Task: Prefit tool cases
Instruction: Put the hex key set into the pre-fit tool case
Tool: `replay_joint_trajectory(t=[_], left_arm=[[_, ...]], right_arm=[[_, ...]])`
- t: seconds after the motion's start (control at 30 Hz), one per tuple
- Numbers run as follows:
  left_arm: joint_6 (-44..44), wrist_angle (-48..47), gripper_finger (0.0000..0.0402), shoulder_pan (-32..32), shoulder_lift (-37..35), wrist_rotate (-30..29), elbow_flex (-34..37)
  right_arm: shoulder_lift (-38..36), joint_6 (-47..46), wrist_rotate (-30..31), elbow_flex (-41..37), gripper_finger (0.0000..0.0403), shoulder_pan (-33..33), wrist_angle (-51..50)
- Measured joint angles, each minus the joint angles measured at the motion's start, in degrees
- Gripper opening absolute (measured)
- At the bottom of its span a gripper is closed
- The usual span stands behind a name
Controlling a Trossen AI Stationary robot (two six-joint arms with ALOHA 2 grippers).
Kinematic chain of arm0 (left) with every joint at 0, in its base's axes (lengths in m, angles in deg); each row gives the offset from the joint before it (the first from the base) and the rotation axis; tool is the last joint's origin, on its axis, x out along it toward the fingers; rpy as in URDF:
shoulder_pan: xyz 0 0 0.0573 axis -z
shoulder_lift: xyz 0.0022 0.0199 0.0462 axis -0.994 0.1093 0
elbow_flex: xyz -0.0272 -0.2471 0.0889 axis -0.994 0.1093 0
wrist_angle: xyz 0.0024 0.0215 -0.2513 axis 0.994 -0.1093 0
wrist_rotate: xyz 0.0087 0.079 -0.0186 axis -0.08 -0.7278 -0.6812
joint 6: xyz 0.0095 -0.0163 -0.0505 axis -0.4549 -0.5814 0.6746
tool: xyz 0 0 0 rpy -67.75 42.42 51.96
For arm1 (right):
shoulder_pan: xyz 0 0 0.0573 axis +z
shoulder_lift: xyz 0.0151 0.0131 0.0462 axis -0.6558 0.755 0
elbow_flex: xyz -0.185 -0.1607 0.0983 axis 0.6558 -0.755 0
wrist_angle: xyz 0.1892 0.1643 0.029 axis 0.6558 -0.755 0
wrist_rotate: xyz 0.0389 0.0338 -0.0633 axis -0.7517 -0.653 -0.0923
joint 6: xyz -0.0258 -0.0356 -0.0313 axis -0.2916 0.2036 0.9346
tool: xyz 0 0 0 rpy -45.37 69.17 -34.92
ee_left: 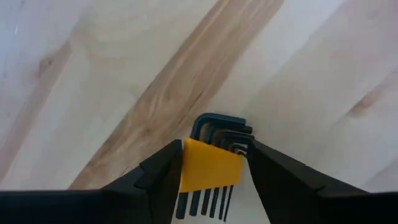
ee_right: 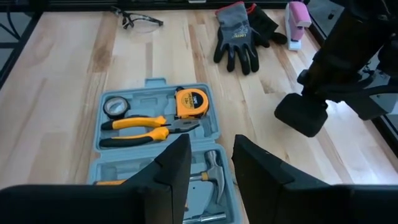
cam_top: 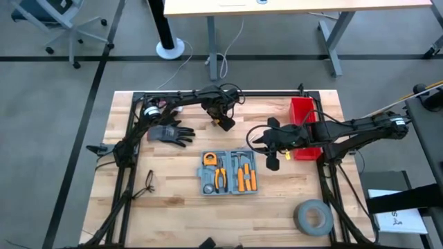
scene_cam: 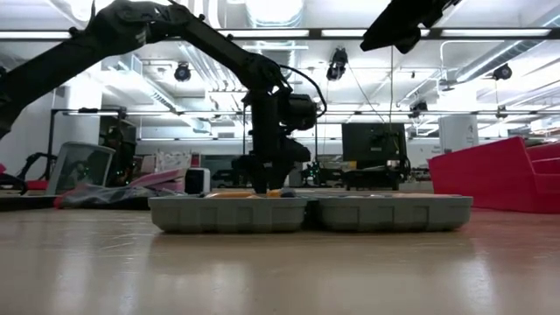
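The grey-blue tool case [cam_top: 205, 187] lies open and flat on the wooden table's middle, holding orange-handled pliers, a tape measure and a hammer [ee_right: 214, 165]. Beyond its far edge my left gripper [cam_top: 225, 124] points straight down, part open over a set of black hex keys in a yellow holder [ee_left: 208, 165]. In the low view it stands behind the case [scene_cam: 306, 213]. My right gripper [cam_top: 259, 140] hovers high to the right of the case, open, with nothing between its fingers [ee_right: 177, 165]. My left gripper reaches for the hex key set with its two fingers apart, from above, pointing down. One finger [ee_left: 163, 177] is near the yellow holder's side edge [ee_left: 185, 163], the other is near the keys' bent ends [ee_left: 244, 147]. Whether the set still rests on the table I cannot tell.
A red bin [cam_top: 303, 111] stands at the far right. A grey tape roll [cam_top: 313, 216] lies near the front right corner. Dark work gloves [cam_top: 169, 133] and safety glasses [cam_top: 150, 181] lie left of the case. Bare wood lies in front of the case.
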State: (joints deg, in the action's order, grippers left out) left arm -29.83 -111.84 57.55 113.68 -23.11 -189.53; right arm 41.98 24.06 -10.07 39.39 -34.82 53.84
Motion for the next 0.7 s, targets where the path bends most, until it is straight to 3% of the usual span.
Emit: replay_joint_trajectory(t=[0.43, 0.57, 0.7], left_arm=[[-1.2, -1.4, 0.0113, 2.6, -0.1, 1.3, -2.0], [-2.4, -1.4, 0.0119, 2.6, -0.3, 0.9, -3.4], [-3.8, -1.4, 0.0153, 2.4, -0.3, 0.8, -3.9]], right_arm=[[0.0, -0.9, -0.1, 0.0, 0.008, 0.9, 0.0], [0.0, -0.9, -0.1, 0.0, 0.0078, 0.9, 0.0], [0.0, -0.9, -0.1, 0.0, 0.0084, 0.9, 0.0]])
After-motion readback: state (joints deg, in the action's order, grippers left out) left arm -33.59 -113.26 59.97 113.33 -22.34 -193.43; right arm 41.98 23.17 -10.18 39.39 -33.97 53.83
